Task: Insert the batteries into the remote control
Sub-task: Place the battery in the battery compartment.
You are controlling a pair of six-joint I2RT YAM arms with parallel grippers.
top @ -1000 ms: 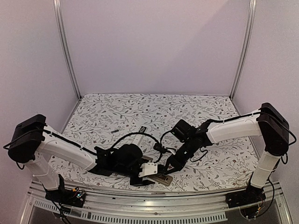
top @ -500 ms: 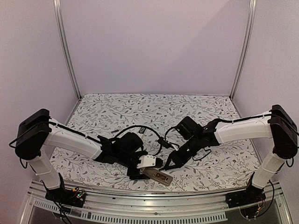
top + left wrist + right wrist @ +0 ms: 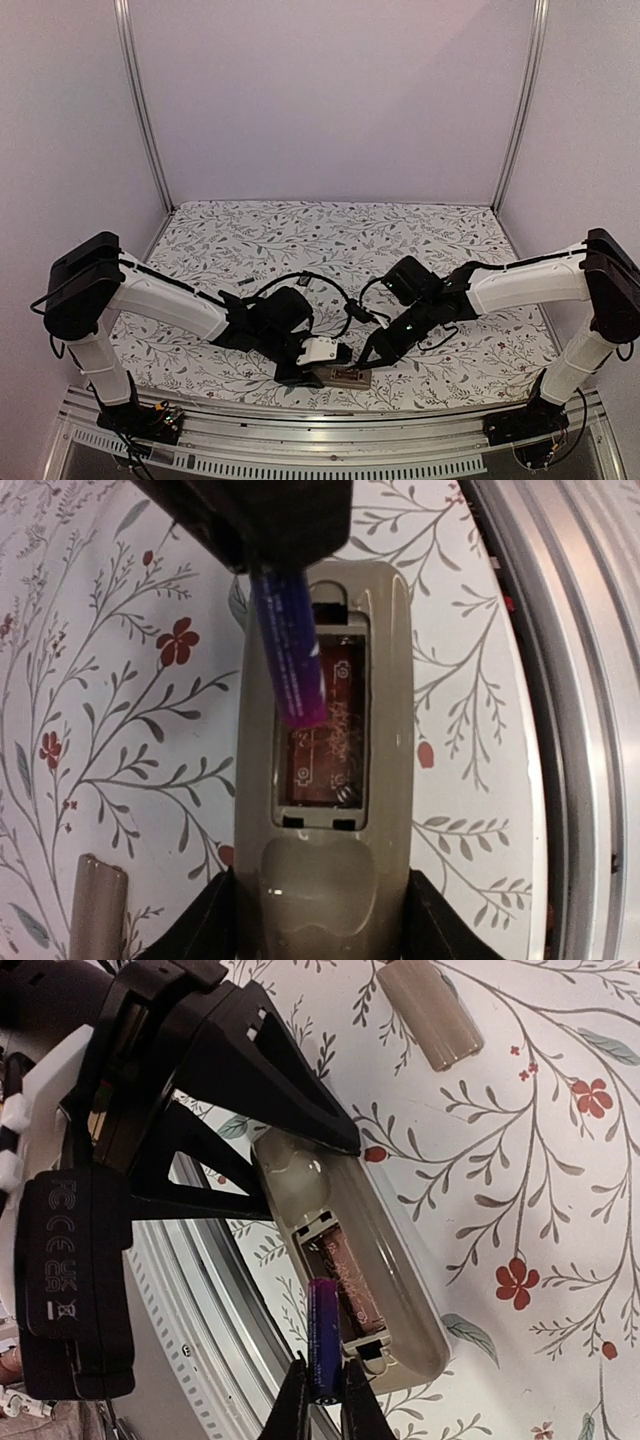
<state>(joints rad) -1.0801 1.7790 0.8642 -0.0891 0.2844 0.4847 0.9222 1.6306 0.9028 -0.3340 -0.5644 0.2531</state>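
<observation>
At the near edge, the remote control point(image 3: 320, 880) has been levelled and is clamped in the left gripper point(image 3: 318, 925); the battery point(image 3: 323, 1345), pinched by the right gripper point(image 3: 325, 1402), is angled into the bay point(image 3: 330, 740), judged ready for seating.

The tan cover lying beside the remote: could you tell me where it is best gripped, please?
Probably across its two long edges, near the middle, from straight above. The cover lies flat on the table, narrow and apart from the remote, so both edges are free.
</observation>
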